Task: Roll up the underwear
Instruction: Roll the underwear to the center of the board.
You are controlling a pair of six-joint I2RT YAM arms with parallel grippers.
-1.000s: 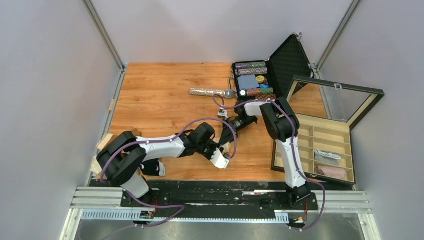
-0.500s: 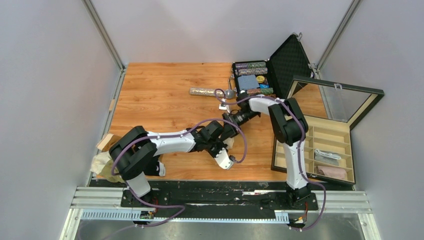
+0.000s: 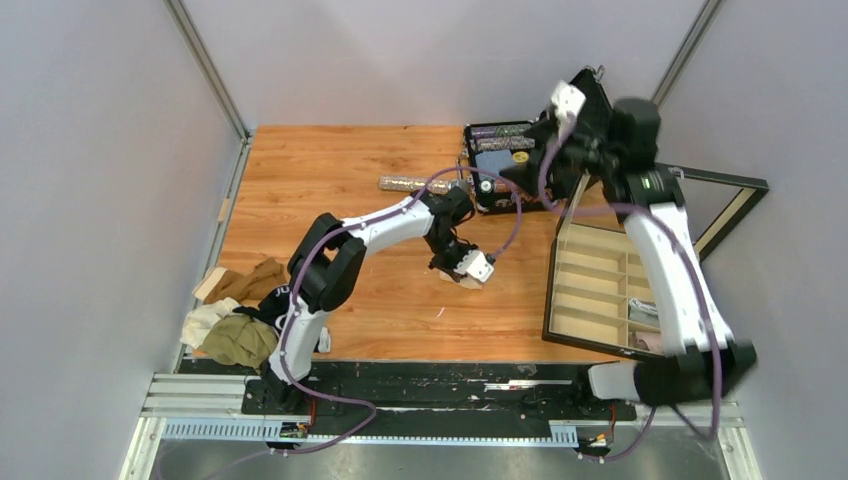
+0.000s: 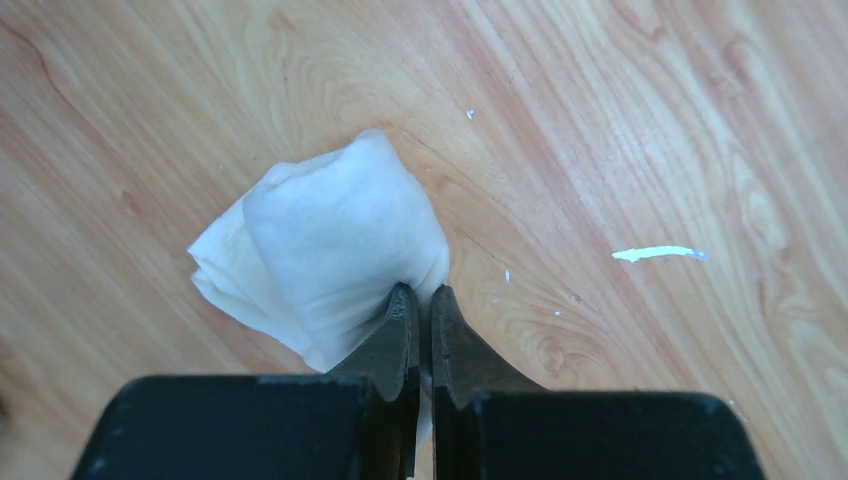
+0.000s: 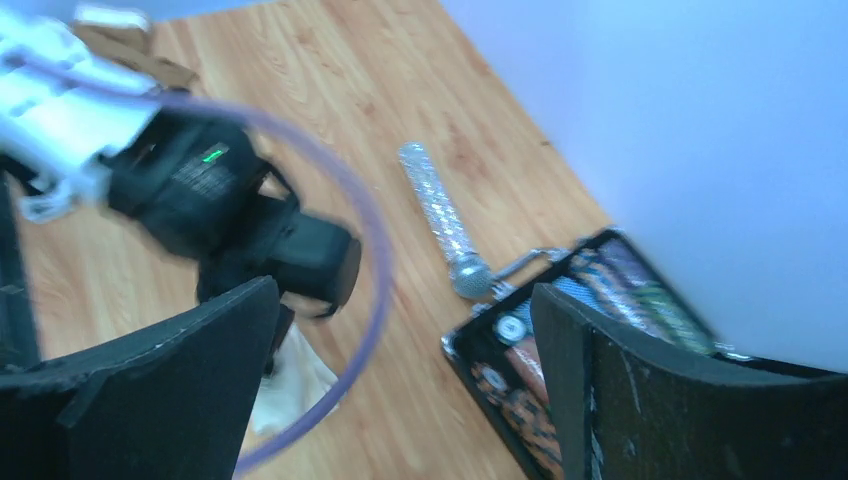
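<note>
On my left wrist view the left fingers (image 4: 397, 345) are pinched together on the near edge of the cream-white underwear (image 4: 330, 250). It lies on the wooden table (image 4: 640, 120), folded into a small, thick bundle with layered edges showing on its left side. From above, that bundle sits near the middle of the table, a little to the right, with my left arm stretched out to it. My right arm is raised high over the far right corner. In its wrist view the right fingers (image 5: 650, 400) stand wide apart with nothing between them. Below them I see the glittery silver microphone (image 5: 437, 215) lying just beside the open black case (image 5: 520, 370) of poker chips. That view is blurred, so I cannot read the green-marked label on the left arm's wrist housing (image 5: 205, 175), nor any print on the chips. At the table's near left edge more underwear is heaped, the pieces touching: a brown piece (image 3: 256, 280), an olive-green piece (image 3: 240, 340) and a white piece (image 3: 205, 320). A wooden compartment box (image 3: 590, 285) with a glass lid stands at the right
</note>
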